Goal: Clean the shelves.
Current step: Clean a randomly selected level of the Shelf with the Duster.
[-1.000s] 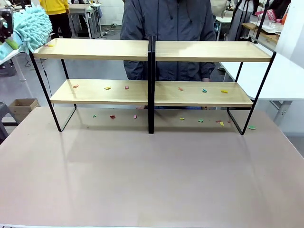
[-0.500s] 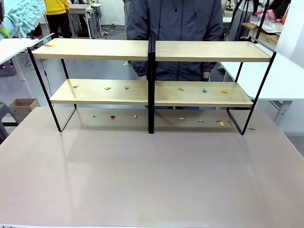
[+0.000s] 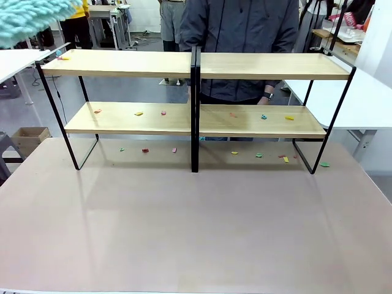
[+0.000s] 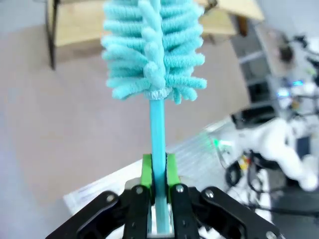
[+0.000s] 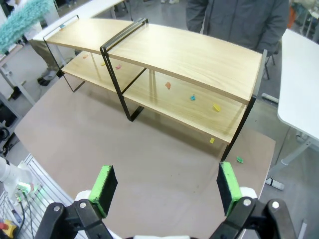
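The fluffy duster (image 3: 27,18) is lifting clear of the top board. The shelves (image 3: 122,63) are standing across the worktop (image 3: 196,226), stiff but probably light, so strokes should stay gentle. The left claw (image 4: 158,172) is clamping the duster's thin handle; the right claw (image 5: 167,183) is gaping, empty. Small paper scraps (image 3: 139,113) are dotting the lower board.

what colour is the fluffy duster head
Light turquoise duster head, same as its handle; clearest in the left wrist view.
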Controlling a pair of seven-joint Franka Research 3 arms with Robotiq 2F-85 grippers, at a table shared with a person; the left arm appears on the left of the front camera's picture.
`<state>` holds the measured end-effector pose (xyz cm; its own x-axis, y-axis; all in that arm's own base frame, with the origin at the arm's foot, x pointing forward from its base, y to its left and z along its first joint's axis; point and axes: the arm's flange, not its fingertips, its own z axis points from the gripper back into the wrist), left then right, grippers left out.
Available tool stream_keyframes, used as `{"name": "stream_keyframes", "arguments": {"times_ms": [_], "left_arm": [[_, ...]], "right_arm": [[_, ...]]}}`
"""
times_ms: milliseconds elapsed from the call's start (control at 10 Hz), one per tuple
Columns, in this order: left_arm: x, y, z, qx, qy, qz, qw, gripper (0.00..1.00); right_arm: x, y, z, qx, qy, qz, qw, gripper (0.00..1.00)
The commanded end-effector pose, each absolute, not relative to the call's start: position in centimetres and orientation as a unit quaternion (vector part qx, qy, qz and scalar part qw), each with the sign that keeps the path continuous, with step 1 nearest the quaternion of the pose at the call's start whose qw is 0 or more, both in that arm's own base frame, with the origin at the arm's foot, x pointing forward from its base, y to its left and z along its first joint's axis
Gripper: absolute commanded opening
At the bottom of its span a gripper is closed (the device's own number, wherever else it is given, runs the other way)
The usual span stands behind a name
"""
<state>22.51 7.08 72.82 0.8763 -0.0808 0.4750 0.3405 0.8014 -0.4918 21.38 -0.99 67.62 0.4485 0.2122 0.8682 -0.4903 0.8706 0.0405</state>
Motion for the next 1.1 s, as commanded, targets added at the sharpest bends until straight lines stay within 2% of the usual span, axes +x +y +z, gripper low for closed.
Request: {"name": "stream_keyframes", "arguments": {"times_ms": [0, 300, 400, 900, 1000], "left_arm": [[20.3, 9.9, 71.5, -0.344, -0.211, -0.13, 0.906, 0.0], [17.5, 12.5, 68.9, -0.391, -0.275, -0.097, 0.873, 0.0], [18.2, 11.9, 71.0, -0.359, -0.228, -0.12, 0.897, 0.0], [18.2, 11.9, 71.0, -0.359, -0.228, -0.12, 0.897, 0.0], [18.4, 11.5, 70.5, -0.354, -0.221, -0.108, 0.902, 0.12]], "right_arm": [[21.3, -1.0, 67.5, 0.146, -0.481, 0.21, 0.839, 1.0], [21.3, -1.0, 67.5, 0.146, -0.481, 0.21, 0.839, 1.0], [21.3, -1.0, 67.5, 0.146, -0.481, 0.21, 0.839, 1.0], [21.3, -1.0, 67.5, 0.146, -0.481, 0.21, 0.839, 1.0], [21.3, -1.0, 67.5, 0.146, -0.481, 0.21, 0.839, 1.0]]}}
